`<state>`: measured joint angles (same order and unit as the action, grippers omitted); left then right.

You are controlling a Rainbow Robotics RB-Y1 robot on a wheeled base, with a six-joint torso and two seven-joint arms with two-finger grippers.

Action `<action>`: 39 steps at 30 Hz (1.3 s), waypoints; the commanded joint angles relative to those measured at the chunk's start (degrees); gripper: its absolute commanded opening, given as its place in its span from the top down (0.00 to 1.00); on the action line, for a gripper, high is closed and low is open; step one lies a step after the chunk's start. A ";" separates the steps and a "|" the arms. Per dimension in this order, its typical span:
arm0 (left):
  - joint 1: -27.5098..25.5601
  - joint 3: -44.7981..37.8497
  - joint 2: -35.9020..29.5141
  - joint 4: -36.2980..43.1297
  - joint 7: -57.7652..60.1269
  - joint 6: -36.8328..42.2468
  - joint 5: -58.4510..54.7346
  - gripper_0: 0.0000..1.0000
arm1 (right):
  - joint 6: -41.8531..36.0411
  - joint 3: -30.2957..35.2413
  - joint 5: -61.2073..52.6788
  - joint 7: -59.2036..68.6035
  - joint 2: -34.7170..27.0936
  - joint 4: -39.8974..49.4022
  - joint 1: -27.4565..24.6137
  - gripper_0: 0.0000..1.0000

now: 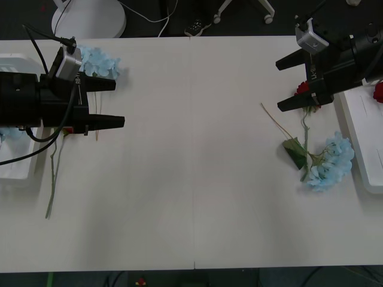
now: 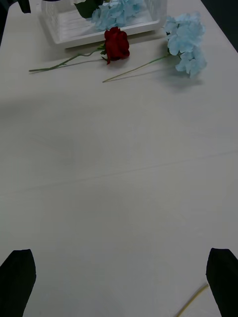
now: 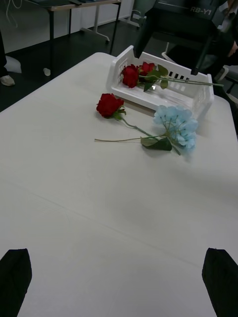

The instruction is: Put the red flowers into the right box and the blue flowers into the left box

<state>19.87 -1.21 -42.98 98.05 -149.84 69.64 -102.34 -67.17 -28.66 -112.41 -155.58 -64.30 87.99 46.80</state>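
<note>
Front view: left gripper (image 1: pixel 114 103) hovers over the table's (image 1: pixel 191 179) left side, fingers spread wide, nothing in them; a blue flower (image 1: pixel 99 61) lies just beyond it, a red flower's stem (image 1: pixel 52 179) trails toward the near edge below the arm, bloom mostly hidden under the arm. Left box (image 1: pixel 13 170) sits at the far left edge, partly covered by the arm. Right gripper (image 1: pixel 286 84) is over the right side, also wide and empty, w/ a red bloom (image 1: pixel 303 89) peeking out right beside its lower finger, stem running down to a second blue flower (image 1: pixel 332 161) that lies just beside the right box (image 1: pixel 365 143). Right wrist view: looks across bare table to the left box w/ blue flowers inside, a red rose (image 2: pixel 117 43) touching or nearly touching its rim, a loose blue cluster (image 2: pixel 186 42) near it. Left wrist view: right box holds red roses (image 3: pixel 131 75); one red rose (image 3: pixel 109 105) on the table just outside, a blue flower (image 3: pixel 176 126) near it, stems crossing. Handling, as judgement: all are light, fabric-type blooms that'd crush or deform, stems thin, prob. wire-stiff but springy. Best pinch is on the stem close under the bloom, so the head doesn't swing; where stems cross, take the upper one first to avoid dragging its neighbour.
</note>
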 commanded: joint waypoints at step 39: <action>7.64 -4.68 4.57 -2.07 70.39 15.79 63.14 0.00 | 0.29 -1.40 15.29 126.93 4.10 -2.74 3.91 0.00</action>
<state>24.95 -6.49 -39.03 96.42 -75.76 82.65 -42.08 -67.47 -30.45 -98.62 -37.49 -61.05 86.23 47.85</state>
